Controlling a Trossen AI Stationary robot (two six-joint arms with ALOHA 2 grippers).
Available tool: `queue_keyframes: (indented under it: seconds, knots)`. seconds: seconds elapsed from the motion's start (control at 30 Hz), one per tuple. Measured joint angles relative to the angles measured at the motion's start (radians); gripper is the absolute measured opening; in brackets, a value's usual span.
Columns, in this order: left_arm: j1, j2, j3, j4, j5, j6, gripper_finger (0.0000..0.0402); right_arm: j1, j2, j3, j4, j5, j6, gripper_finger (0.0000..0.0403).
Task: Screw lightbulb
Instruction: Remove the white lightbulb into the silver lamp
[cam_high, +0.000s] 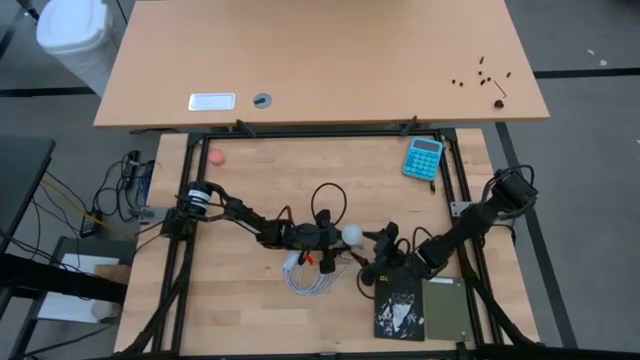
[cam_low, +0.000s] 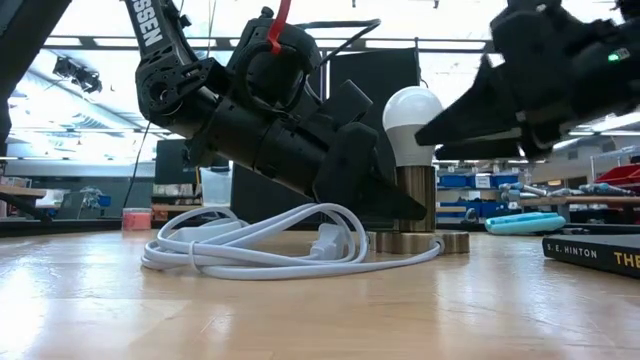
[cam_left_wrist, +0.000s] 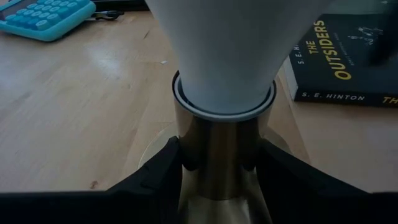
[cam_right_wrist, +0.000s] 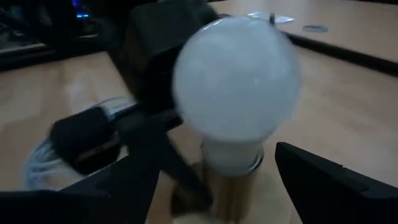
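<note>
Lightbulb (cam_low: 414, 122) stood upright in a brass-coloured socket (cam_low: 415, 205) near the middle of the counter (cam_high: 250, 320), its screw base hidden inside the socket collar. In the left wrist view the bulb's dome was cut off at the frame edge; only its white neck showed. Left gripper (cam_left_wrist: 217, 171) was at the socket, fingers (cam_left_wrist: 158, 171) closed against the metal cylinder on both sides, below the bulb. Right gripper (cam_right_wrist: 211, 180) was at the bulb from the opposite side, fingers (cam_right_wrist: 323, 177) spread apart with the bulb between them, not touching the glass. In the low view the right gripper's fingertips were hard to make out, dark against a bright background.

Coiled white cable (cam_low: 250, 245) lay on the counter beside the socket, partly hidden under the left arm. Blue calculator (cam_high: 423, 158) sat toward the far right; key legends were unreadable.

Writing: book (cam_left_wrist: 348, 59) cover read "THE OUTSIDERS", spine "S. E. HINTON". Left arm (cam_low: 155, 30) lettering was cut off, ending "SSEN".
</note>
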Motion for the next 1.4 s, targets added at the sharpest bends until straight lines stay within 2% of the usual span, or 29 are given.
queue_keyframes:
  seconds: [0.17,0.33,0.57,0.77,1.17,1.4]
  knots:
    - [0.000,0.000,0.000,0.000,0.000,-0.002,0.0185,-0.057,0.009,0.000,0.031,-0.025,-0.020,0.0321]
    - [0.000,0.000,-0.001,0.001,-0.001,-0.003,0.0185,-0.088,0.010,0.000,0.084,-0.058,-0.120,0.0317]
    - [0.000,0.001,-0.001,0.009,-0.002,-0.003,0.0185,-0.139,0.081,-0.003,0.255,-0.120,-0.272,0.0317]
    - [0.000,0.001,-0.001,0.009,-0.001,-0.002,0.0185,-0.119,0.180,-0.002,0.505,-0.042,-0.430,0.0316]
    - [0.000,0.001,-0.001,0.009,0.001,-0.002,0.0185,-0.083,0.223,-0.002,0.637,0.051,-0.535,0.0304]
    - [-0.001,0.000,0.000,0.003,0.002,-0.002,0.0185,-0.084,0.224,-0.004,0.622,0.044,-0.538,0.0229]
